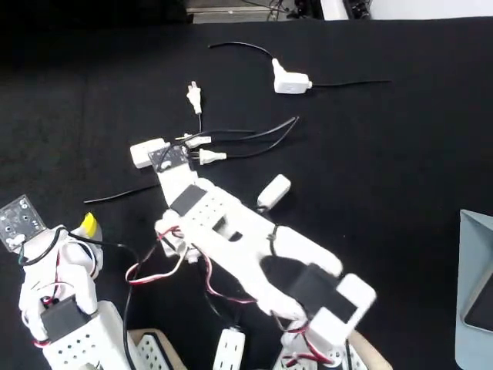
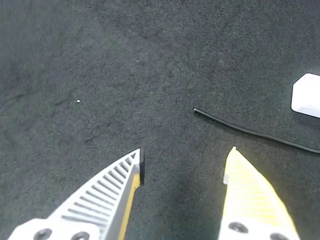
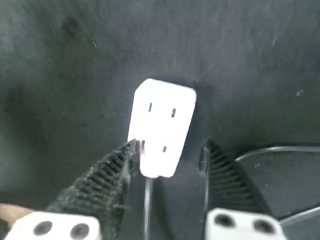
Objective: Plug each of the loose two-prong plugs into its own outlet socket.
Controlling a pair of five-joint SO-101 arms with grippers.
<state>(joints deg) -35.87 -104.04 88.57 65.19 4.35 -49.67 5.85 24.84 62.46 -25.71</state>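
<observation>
Right gripper (image 3: 169, 146) held partly open, fingertips set either side of white outlet socket (image 3: 162, 117), likely so block can be clamped steady. Loose two-prong plugs (image 1: 209, 156) laid just beside socket, unplugged. Left gripper (image 2: 186, 151) held open, empty, above black table (image 2: 75, 75).

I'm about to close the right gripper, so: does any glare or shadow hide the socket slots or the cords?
Right wrist view: no glare; the outlet socket inside the open right gripper shows its dark slots plainly. High view: white plugs stand out, black cords nearly vanish into the black cloth. Left wrist view: even light, the cord faint.
</observation>
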